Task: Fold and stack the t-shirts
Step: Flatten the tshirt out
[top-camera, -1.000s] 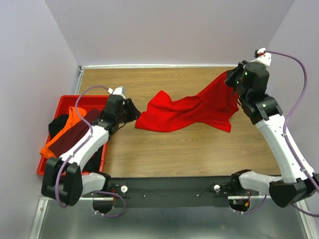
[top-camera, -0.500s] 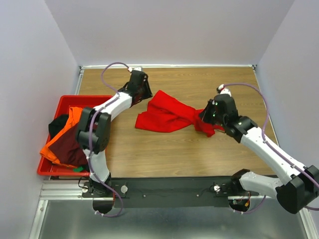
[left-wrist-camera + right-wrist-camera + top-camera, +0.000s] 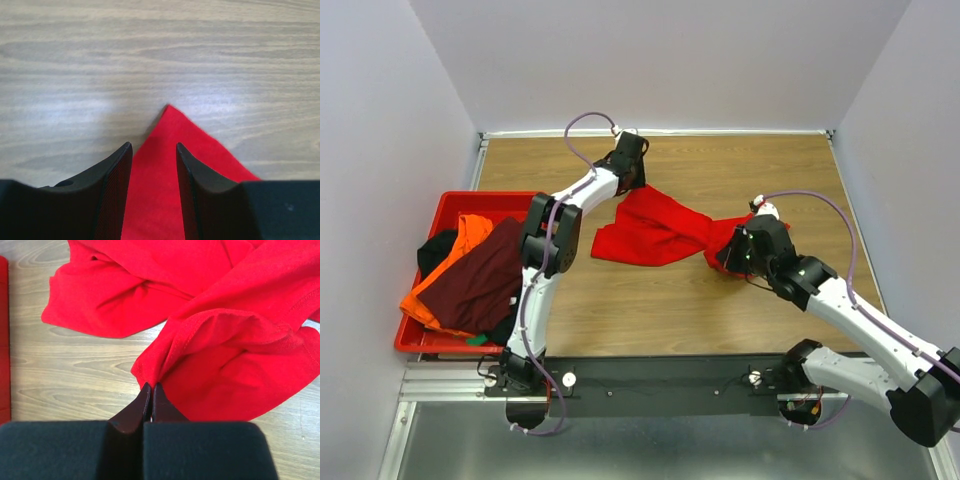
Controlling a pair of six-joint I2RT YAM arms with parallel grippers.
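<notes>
Now my left claw (image 3: 153,148) has slid to the far corner of the red t-shirt (image 3: 655,232), open astride it. My right claw (image 3: 151,388) stays clamped on its hem, and the shirt lies left-to-right.

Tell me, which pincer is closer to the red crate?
Left. The left pincer hovers open over the red shirt at its far corner, nearer the crate; the right pincer pinches cloth farther right.

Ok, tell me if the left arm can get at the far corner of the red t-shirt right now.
Probably yes: the left tool is open right over the red t-shirt corner, which lies flat on the wooden table with nothing in between.
</notes>
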